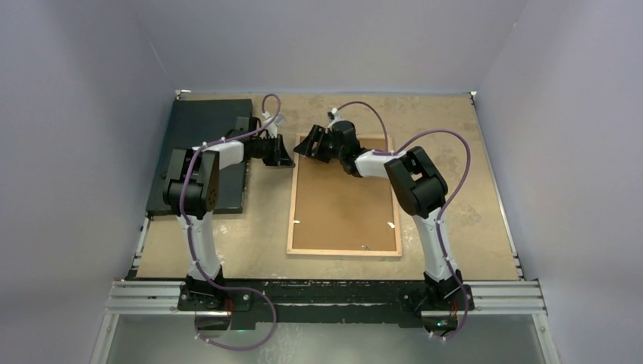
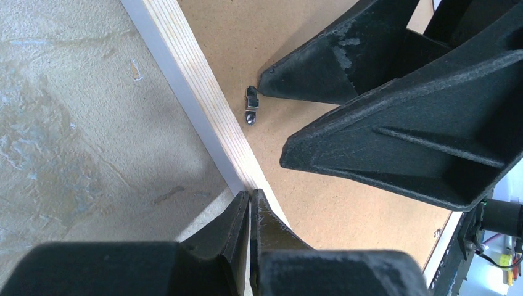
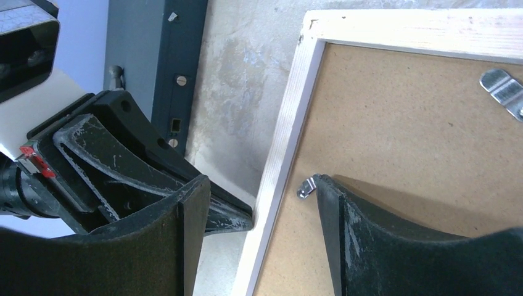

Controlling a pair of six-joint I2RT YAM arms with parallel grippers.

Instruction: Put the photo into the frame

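From above, the frame (image 1: 345, 252) lies back-up in the middle of the table (image 1: 258, 227), light wooden rails showing and the brown backing panel (image 1: 345, 197) sitting inside them. The flat black board (image 1: 201, 121) is off at its ten o'clock. Both arms reach in to the frame's eleven o'clock corner, and from up here the left gripper (image 1: 286, 155) and right gripper (image 1: 307, 144) are just dark shapes nose to nose. You cannot read their fingers from this view. The wrist cameras sort it out. On the left wrist, the two fingers (image 2: 234, 222) are pressed tight together with nothing between them, and their tips meet the outer edge of the wooden rail at six o'clock in that view. Up at one o'clock the other arm's finger comes down onto the panel, its tip right at a small metal clip (image 2: 251, 105) just inside the rail. The right wrist gives what that view hides: its fingers stand wide apart and straddle the rail without clamping it. One finger (image 3: 191, 234) hangs outside over the table, and the other rests inside on the panel, tip against that same clip. At six o'clock there, the left arm's closed tip touches the rail from outside. A second, larger clip (image 3: 502, 91) lies on the panel at two o'clock, seen only in this view.
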